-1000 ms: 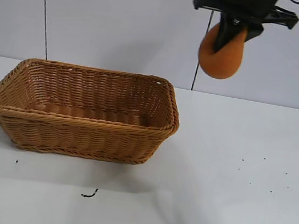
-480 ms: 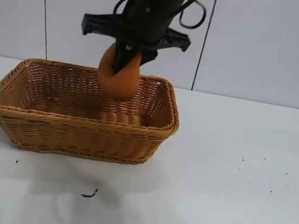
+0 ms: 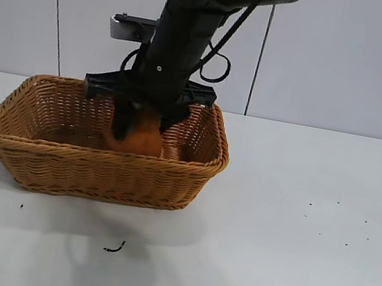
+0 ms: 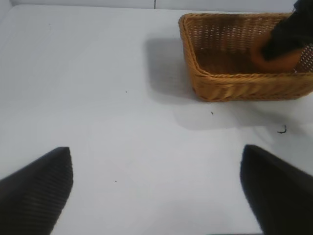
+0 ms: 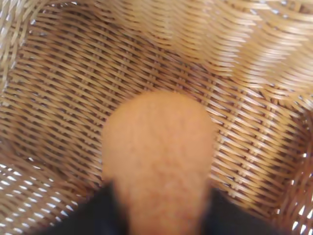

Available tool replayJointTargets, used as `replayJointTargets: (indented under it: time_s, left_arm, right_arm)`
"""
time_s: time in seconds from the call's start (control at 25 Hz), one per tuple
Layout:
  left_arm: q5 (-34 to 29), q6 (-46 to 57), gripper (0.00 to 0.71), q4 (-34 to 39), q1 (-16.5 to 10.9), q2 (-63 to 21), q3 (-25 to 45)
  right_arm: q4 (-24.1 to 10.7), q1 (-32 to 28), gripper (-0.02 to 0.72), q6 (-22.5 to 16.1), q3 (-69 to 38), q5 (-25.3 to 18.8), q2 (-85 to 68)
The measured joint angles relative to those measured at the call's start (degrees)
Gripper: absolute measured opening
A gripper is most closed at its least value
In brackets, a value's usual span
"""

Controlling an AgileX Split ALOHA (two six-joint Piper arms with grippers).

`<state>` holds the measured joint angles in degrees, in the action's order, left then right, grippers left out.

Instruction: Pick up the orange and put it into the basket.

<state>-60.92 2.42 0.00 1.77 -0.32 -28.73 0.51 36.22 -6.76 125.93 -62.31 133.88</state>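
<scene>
The tan woven basket (image 3: 98, 164) stands on the white table at the left. My right gripper (image 3: 141, 130) reaches down inside it and is shut on the orange (image 3: 141, 138), a matte orange-brown lump. In the right wrist view the orange (image 5: 159, 156) fills the middle between the two dark fingers, just above the basket's woven floor (image 5: 73, 98). The left wrist view shows the basket (image 4: 234, 88) and the orange (image 4: 279, 59) far off. My left gripper (image 4: 156, 188) is open and empty above bare table, away from the basket.
A small dark scrap (image 3: 113, 248) lies on the table in front of the basket. A few dark specks (image 3: 333, 220) dot the table at the right. A pale wall stands behind the table.
My right gripper has carried the orange from high at the right, leftward over the basket, then down into it. The basket has not moved.
</scene>
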Motion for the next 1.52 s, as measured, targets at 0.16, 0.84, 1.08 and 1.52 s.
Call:
replayJointTargets:
  time_s: [0.16,0.84,1.08,1.52]
  left_arm:
    - [0.0,0.0,0.666,0.0,0.0,0.0,0.0]
    - [0.0,0.0,0.666,0.0,0.0,0.0,0.0]
    - [0.0,0.0,0.666,0.0,0.0,0.0,0.0]
    - [0.0,0.0,0.666,0.0,0.0,0.0,0.0]
  right_arm:
    - [-1.1,-2.9,0.694,-0.2,6.9,-6.0,-0.2]
    - [-2.9,-32.0,0.694,-0.5,8.6,-7.4,-0.3]
    - [-0.5,-35.1,0.694,-0.1,6.9,-7.4,-0.3]
    - [0.7,-33.9,0.694,3.8,-14.5,-7.3,-10.4]
